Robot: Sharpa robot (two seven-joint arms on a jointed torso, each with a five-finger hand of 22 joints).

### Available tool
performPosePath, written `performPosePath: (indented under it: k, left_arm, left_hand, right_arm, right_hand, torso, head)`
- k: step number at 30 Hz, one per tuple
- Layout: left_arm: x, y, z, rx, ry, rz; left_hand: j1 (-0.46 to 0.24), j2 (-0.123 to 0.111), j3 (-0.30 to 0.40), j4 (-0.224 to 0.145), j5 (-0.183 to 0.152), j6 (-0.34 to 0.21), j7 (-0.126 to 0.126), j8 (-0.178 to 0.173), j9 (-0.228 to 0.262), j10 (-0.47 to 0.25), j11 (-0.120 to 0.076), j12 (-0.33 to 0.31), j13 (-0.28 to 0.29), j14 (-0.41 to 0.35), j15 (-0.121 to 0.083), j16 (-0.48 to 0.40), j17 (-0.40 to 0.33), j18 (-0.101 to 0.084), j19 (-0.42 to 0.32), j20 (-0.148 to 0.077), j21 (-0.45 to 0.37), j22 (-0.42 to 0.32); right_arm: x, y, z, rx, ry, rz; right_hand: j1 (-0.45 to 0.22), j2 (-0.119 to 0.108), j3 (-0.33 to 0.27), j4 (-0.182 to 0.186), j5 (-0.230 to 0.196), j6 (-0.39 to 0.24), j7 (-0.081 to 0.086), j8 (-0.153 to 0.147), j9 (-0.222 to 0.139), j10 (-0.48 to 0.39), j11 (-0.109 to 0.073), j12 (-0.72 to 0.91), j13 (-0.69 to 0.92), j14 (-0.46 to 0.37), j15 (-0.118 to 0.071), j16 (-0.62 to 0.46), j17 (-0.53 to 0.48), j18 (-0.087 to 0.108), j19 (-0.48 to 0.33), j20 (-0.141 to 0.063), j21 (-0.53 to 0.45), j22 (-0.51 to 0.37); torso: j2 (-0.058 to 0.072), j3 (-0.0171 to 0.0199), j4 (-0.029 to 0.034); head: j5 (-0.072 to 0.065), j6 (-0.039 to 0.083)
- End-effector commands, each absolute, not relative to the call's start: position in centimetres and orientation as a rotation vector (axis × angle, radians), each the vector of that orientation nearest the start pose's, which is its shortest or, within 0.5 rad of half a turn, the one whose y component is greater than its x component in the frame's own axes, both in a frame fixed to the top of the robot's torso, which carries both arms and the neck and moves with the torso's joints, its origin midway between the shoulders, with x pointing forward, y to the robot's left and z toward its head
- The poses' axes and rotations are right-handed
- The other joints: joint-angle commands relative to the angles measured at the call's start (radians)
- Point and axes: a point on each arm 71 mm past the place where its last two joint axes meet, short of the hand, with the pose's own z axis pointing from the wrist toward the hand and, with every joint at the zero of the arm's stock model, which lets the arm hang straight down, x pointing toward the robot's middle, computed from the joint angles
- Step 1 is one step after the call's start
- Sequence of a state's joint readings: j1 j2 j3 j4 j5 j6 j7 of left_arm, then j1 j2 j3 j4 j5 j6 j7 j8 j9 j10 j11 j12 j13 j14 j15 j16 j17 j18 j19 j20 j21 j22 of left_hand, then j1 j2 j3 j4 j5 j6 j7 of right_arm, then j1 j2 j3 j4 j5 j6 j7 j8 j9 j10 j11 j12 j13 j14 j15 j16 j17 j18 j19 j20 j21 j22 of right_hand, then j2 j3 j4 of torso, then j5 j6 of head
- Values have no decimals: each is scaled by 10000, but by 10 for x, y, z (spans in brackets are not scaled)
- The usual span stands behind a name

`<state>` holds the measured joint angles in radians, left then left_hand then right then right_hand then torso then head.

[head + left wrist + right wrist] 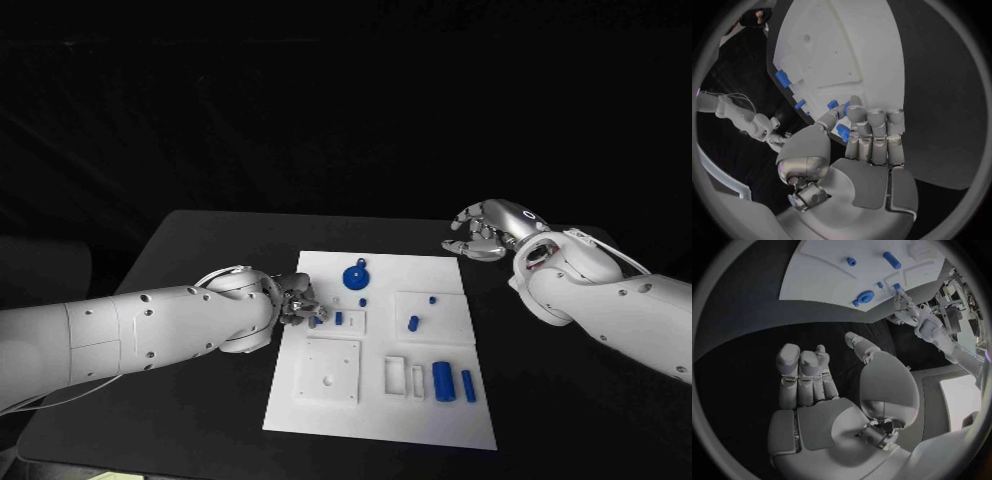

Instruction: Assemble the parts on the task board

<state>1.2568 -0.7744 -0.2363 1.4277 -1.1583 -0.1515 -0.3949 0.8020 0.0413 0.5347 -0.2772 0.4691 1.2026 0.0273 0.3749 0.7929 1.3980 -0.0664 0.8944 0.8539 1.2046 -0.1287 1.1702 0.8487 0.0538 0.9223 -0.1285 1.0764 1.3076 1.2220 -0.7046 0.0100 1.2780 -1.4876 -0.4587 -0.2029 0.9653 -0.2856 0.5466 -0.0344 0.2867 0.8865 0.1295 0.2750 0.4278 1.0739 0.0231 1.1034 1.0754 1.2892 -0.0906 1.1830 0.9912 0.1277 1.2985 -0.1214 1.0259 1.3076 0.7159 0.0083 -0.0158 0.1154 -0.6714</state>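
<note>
Fingers point(299, 300) pinch blue part point(842, 133), axis unclear.

L hand point(870, 142) fingers curled pinching small blue part point(842, 133), white task board point(842, 55) w/ other blue parts beyond

The left hand point(294, 298) reaches in low, fingers curled and pinching something small. The right hand point(488, 230) hovers farther back, fingers bent but apart, holding nothing.

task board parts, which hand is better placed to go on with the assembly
Left. The left hand is at the task board's edge, fingers on a small blue part. The right hand hovers off the board's far corner, holding nothing.
</note>
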Motion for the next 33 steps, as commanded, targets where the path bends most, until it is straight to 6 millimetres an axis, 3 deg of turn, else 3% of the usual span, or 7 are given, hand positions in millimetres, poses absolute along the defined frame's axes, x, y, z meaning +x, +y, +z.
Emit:
performPosePath:
  k: [1, 7, 19, 24, 25, 29, 33]
  left_arm:
    - [479, 215, -262, -1182, 21723, -3686]
    - [480, 216, -262, -1232, 21671, -3661]
    - [482, 221, -262, -1410, 21605, -3441]
    - [485, 227, -262, -1648, 21479, -3254]
    - [486, 228, -262, -1681, 21469, -3234]
    - [487, 230, -262, -1780, 21415, -3182]
    - [488, 232, -261, -1866, 21327, -3142]
  left_hand:
    - [2, -148, 0, 72, -81, 421, -357, -17, 16, 249, -455, 41, -2, 108, -183, 42, -1, 188, 60, -1092, 64, 152]
    - [-66, -348, 8, 253, -191, 405, -358, 18, -25, 231, -457, 73, -18, 100, -193, 59, -16, 194, 68, -1102, 71, 137]
    - [-188, -796, 36, 831, -1801, 326, -362, 144, -136, 192, -460, 133, -120, 68, -238, 90, -83, 220, 46, -1139, 72, 106]
    - [-203, -870, 50, 920, -1924, 317, -361, 158, -148, 190, -459, 138, -134, 64, -244, 92, -91, 221, 41, -1142, 68, 102]
    - [-364, -1176, 34, 1161, -2637, 291, -366, 168, -161, 177, -452, 126, -160, 43, -248, 79, -107, 231, 26, -1151, 44, 86]
    - [-460, -1625, 179, 1743, -3511, 252, -364, 229, -203, 178, -455, 141, -224, 31, -277, 90, -138, 248, 14, -1174, 22, 71]
    - [-481, -2042, 342, 2276, -3779, 214, -361, 282, -230, 175, -452, 160, -270, 21, -296, 105, -158, 261, 16, -1192, 28, 72]
  right_arm:
    - [542, -211, -162, 8, 14912, 4744]
    - [542, -211, -162, 6, 14911, 4750]
    - [542, -211, -162, 14, 14900, 4749]
    - [542, -211, -162, 14, 14895, 4752]
    - [542, -211, -162, 13, 14894, 4754]
    - [542, -211, -162, 15, 14890, 4753]
    - [542, -212, -162, 19, 14889, 4746]
  right_hand:
    - [107, 6, -6, 77, 67, -18, 64, 61, 11, -45, -14, 56, -17, 63, 18, -50, 12, 1340, -26, -67, -41, 87]
    - [108, 7, -7, 82, 69, -18, 64, 61, 11, -46, -14, 57, -19, 63, 18, -51, 13, 1340, -26, -67, -41, 88]
    - [106, 4, -12, 92, 71, -19, 64, 60, 10, -47, -13, 59, -22, 63, 18, -53, 16, 1340, -26, -66, -43, 89]
    - [106, 3, -13, 93, 71, -20, 64, 60, 10, -48, -13, 59, -23, 63, 18, -53, 16, 1340, -26, -66, -43, 89]
    - [103, 5, -13, 97, 72, -21, 65, 59, 9, -48, -13, 59, -23, 63, 18, -54, 16, 1341, -26, -66, -44, 89]
    - [101, 7, -14, 102, 74, -22, 65, 58, 9, -49, -13, 60, -24, 63, 19, -55, 17, 1340, -27, -65, -45, 89]
    - [99, 8, -15, 107, 76, -24, 65, 57, 8, -49, -12, 60, -26, 63, 19, -56, 17, 1340, -27, -65, -46, 90]
  torso:
    - [3, 2, 2]
    - [0, 6, -4]
    - [1, 7, -7]
    - [-1, 9, -7]
    - [-1, 9, -7]
    - [-2, 8, -9]
    - [-3, 4, -10]
  head:
    - [2, -4]
    - [2, 1]
    - [4, 13]
    - [-1, 26]
    - [-3, 25]
    - [-15, 28]
    - [-17, 36]
